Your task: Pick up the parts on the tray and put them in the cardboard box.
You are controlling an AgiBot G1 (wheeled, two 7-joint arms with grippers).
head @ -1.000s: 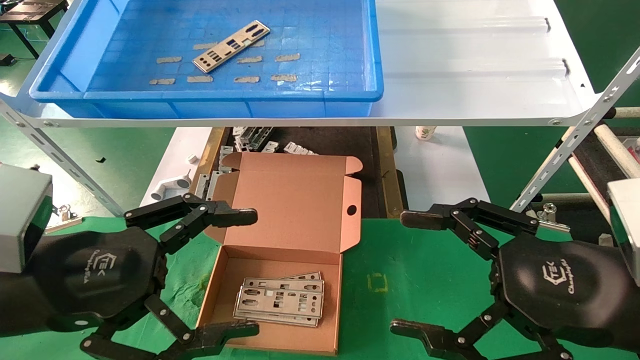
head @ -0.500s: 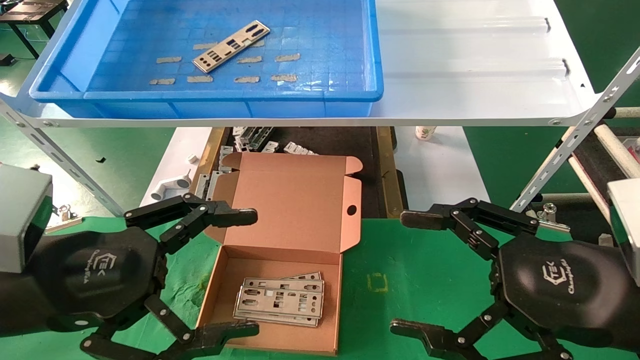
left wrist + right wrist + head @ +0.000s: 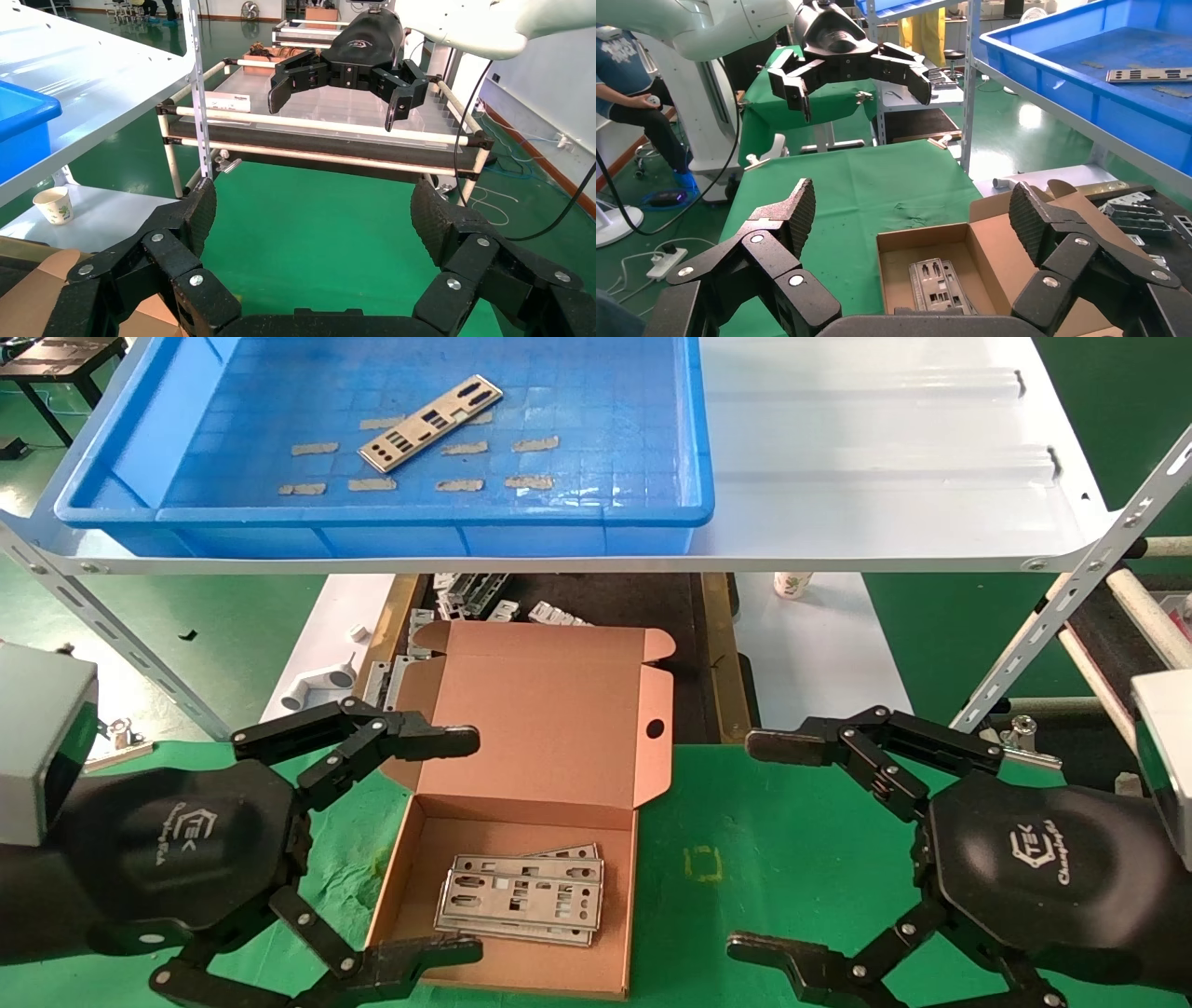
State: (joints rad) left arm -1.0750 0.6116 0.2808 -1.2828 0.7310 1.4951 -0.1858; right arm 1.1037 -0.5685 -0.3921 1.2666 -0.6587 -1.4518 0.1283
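Colours: blue tray, brown box, silver plates, black grippers, green bench.

Tray [image 3: 140, 439] bright blue, gridded floor, short tan tape strips [image 3: 452, 484]. One silvery plate [image 3: 430, 423] in it, dark punched cutouts. Shelf [image 3: 885, 458] glossy white. Cardboard box [image 3: 549, 728] plain brown, dark round hole in side flap; stacked plates [image 3: 521, 899] inside silvery-grey, same cutout pattern. Bench [image 3: 773, 859] green cloth, small yellow square outline [image 3: 703, 864]. Left gripper [image 3: 456, 845] and right gripper [image 3: 759, 845] matte black with silver screw heads and pale logo; fingers [image 3: 200, 214] black, pebbled texture.
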